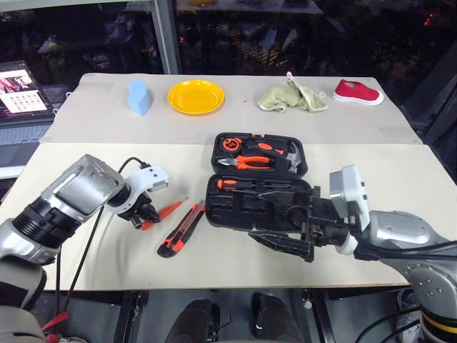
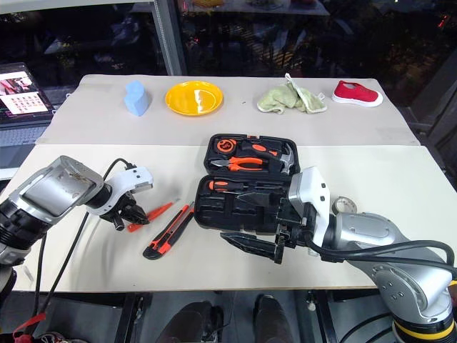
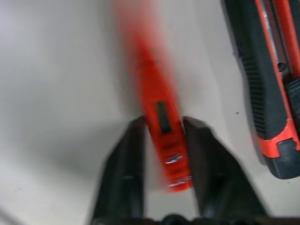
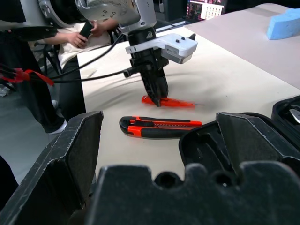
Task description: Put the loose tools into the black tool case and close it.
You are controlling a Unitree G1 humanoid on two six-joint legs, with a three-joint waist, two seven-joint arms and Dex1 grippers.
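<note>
The right gripper [image 1: 300, 232] hangs level at the near edge of the open case [image 1: 246, 207], its jaws wide apart with nothing between them. Just left of the case lies the knife [image 1: 181, 229] on the table [image 1: 107, 264]. Left of the knife, farther from the case, the left gripper [image 1: 141, 214] points steeply down with its fingers [image 3: 123, 168] closed in on the butt end of the slim orange screwdriver [image 1: 163, 213], which lies flat on the table; the wrist view shows a finger at each side of the handle, though whether they press it firmly I cannot tell.

The step in hand looks to be picking up this screwdriver. To do it well, the grip should be squared on the handle before lifting, since a hold so near the end will let the tip droop. Lift straight, clear the knife, then carry it over the case's near half, where one black-and-orange screwdriver [image 1: 235, 184] already sits in a slot. Behind it the far half holds pliers [image 1: 251, 162].
</note>
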